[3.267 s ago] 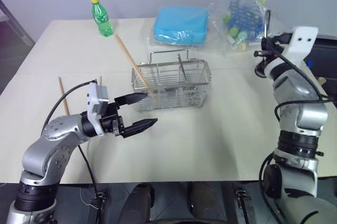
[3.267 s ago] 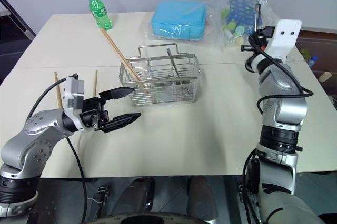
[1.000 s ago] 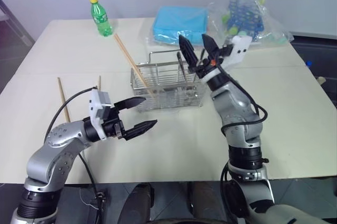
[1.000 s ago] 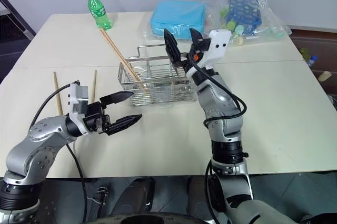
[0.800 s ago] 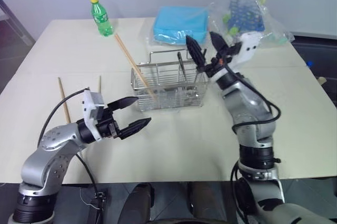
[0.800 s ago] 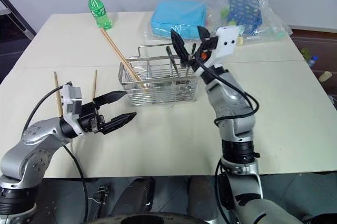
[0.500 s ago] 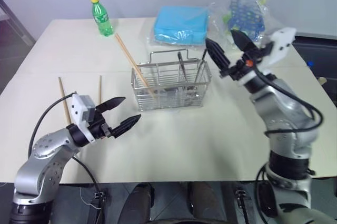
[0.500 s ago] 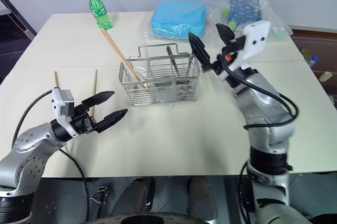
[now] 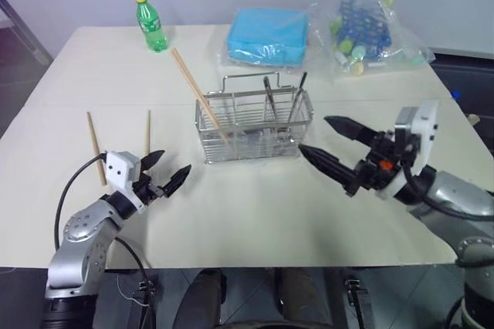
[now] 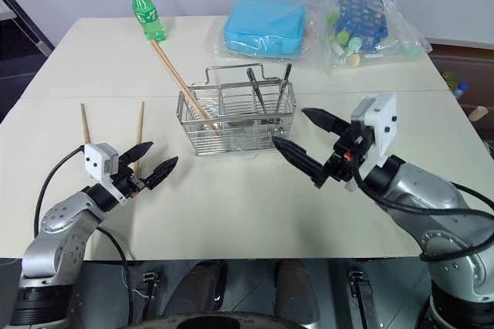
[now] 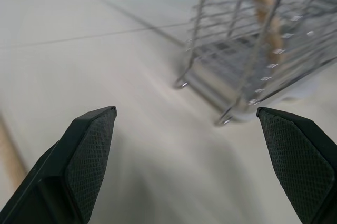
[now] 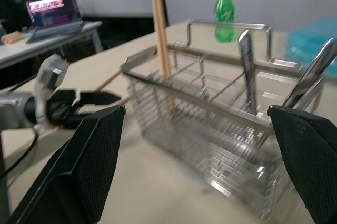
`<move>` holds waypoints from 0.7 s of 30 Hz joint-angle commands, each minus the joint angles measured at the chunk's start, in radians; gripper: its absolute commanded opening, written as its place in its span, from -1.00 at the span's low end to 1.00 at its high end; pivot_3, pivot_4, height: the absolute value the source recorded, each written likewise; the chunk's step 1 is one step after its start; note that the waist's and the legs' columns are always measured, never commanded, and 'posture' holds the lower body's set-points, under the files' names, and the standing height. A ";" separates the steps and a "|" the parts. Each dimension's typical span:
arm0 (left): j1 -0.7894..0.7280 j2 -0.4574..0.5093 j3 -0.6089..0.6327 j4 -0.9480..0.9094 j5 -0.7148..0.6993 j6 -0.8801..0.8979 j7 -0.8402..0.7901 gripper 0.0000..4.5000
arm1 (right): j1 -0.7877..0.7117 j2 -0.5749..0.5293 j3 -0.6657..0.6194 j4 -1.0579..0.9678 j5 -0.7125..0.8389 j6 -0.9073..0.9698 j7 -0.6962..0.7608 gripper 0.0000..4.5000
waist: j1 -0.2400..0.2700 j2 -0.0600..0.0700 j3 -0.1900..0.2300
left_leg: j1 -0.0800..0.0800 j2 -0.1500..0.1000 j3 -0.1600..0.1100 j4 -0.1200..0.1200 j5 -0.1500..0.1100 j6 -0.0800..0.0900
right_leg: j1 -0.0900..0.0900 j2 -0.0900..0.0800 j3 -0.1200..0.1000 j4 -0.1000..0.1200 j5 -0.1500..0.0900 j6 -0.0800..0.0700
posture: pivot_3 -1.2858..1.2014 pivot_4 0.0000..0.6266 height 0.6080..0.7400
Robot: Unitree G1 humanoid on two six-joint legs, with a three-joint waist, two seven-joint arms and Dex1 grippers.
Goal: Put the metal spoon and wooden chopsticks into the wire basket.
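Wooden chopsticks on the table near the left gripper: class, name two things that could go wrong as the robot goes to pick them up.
1. The two loose wooden chopsticks lie flat and apart from each other, so the open left gripper may pinch one and push the other away.
2. Two chopsticks already lean far out of the wire basket; a bump could tip them out, or disturb the metal spoon standing inside.
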 commanded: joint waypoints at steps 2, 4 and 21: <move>-0.026 -0.032 0.024 0.009 0.041 -0.046 0.085 1.00 | 0.118 -0.020 0.012 -0.027 -0.106 -0.117 0.112 0.97 | 0.003 -0.001 0.000 | 0.000 0.000 0.000 0.000 0.000 0.000 | 0.000 0.000 0.000 0.000 0.000 0.000 | 0.03 -0.52 1.00; -0.032 -0.048 0.020 0.005 0.051 -0.051 0.115 1.00 | 0.157 -0.015 0.042 -0.013 -0.168 -0.173 0.147 0.97 | 0.008 -0.001 0.000 | -0.001 0.000 0.000 0.001 0.000 0.000 | 0.000 0.000 0.000 -0.001 0.001 0.001 | 0.03 -0.52 1.00; -0.177 -0.140 0.061 -0.048 0.175 0.054 0.481 1.00 | 0.181 0.085 0.243 0.165 -0.471 -0.474 0.228 0.97 | 0.020 -0.002 0.000 | 0.000 0.000 0.000 0.002 0.000 0.000 | 0.001 0.000 0.000 -0.001 0.003 0.005 | 0.03 -0.52 1.00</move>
